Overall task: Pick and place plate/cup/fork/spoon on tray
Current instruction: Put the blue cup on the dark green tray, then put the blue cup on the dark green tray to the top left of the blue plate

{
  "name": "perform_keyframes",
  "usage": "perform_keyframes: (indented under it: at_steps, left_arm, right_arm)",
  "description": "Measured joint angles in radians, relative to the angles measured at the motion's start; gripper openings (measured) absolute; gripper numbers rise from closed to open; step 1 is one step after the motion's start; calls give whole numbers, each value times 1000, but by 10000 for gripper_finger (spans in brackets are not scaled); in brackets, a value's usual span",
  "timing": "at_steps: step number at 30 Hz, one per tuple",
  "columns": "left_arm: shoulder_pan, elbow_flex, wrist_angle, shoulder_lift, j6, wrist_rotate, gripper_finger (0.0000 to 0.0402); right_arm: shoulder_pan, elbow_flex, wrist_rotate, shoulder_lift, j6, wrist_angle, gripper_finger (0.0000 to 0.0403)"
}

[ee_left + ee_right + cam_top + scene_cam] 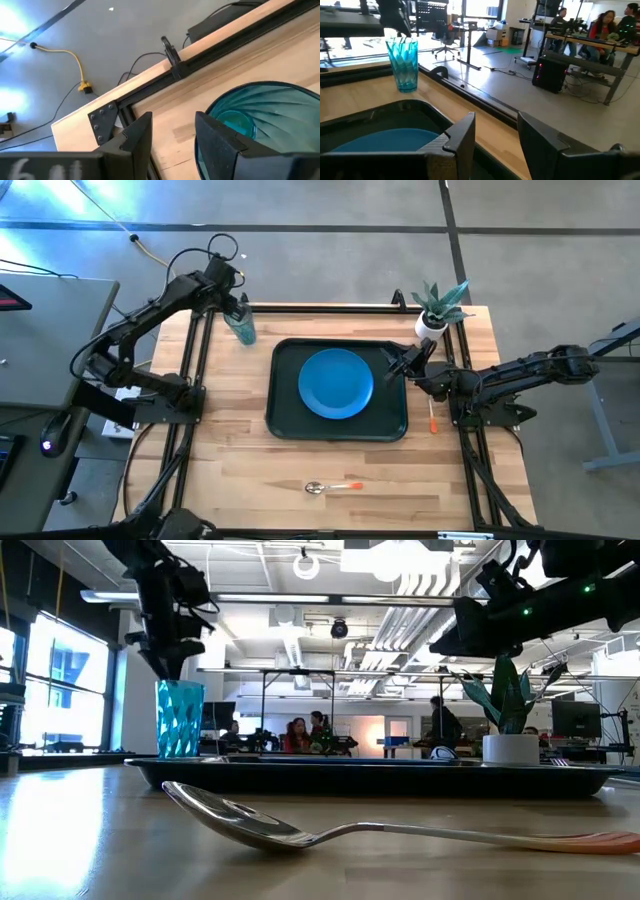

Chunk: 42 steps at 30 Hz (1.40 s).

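Teal cup (243,328) is standing near the far-left corner, left gripper (233,306) hovering spread above it. Plate (336,383) is sitting in tray (284,416) mid-bench. Right gripper (397,364) is hanging spread over the tray's right rim. Fork (432,416) is lying right of the tray, spoon (333,486) near the front edge.

Count: one tray (283,424) sitting on the bench (250,470), one plate (336,383) lying in it. One cup (243,328), one spoon (333,487), one fork (432,416), one potted plant (437,308). Two arms working, one hand each: left hand (234,305), right hand (398,362).
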Motion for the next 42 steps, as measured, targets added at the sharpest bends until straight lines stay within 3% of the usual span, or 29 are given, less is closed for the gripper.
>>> perform_keyframes:
  at_steps: [6,13,19,33,42]
  left_arm:
    - [1,5,-5,55,62,-1,117]
    - [0,-1,-60,125,69,108,77]
    - [-10,0,-58,123,78,111,56]
    - [-20,0,-79,59,63,117,53]
    - [-85,1,-98,28,36,191,74]
  right_arm:
    - [0,0,-6,0,0,-39,140]
    - [0,0,-7,0,4,-70,140]
    - [0,0,-7,0,31,-86,140]
    - [0,0,-29,0,71,-75,140]
    - [0,0,-40,-1,63,-56,140]
